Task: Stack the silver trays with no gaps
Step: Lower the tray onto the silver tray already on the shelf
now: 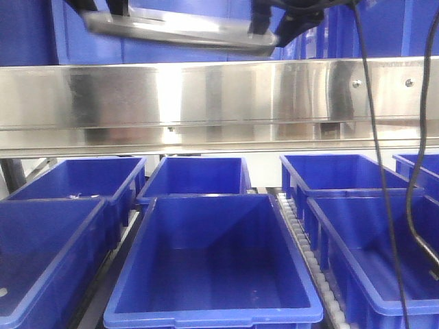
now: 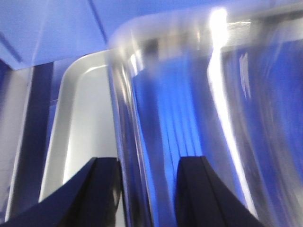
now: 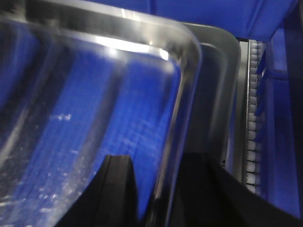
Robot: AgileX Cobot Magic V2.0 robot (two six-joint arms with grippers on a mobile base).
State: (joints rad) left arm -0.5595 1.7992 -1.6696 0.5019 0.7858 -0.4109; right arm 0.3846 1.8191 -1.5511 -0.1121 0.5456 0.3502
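Note:
One silver tray (image 1: 178,27) hangs tilted in the air above the shelf front, its right end lower. My left gripper (image 1: 103,12) holds its left end and my right gripper (image 1: 264,27) its right end. In the left wrist view the held tray's (image 2: 189,94) side wall runs between the black fingers (image 2: 102,189) of the left gripper (image 2: 149,189). A second silver tray (image 2: 80,118) lies below it, offset to the left. In the right wrist view the right gripper (image 3: 161,189) is shut on the held tray's rim (image 3: 182,99), and the lower tray (image 3: 215,90) shows beyond it.
A long steel shelf front band (image 1: 206,96) crosses the front view under the held tray. Several blue bins (image 1: 212,267) stand on the lower level, with a roller track (image 1: 302,240) between them. More blue bins (image 1: 171,48) stand behind the trays. Black cables (image 1: 377,151) hang at the right.

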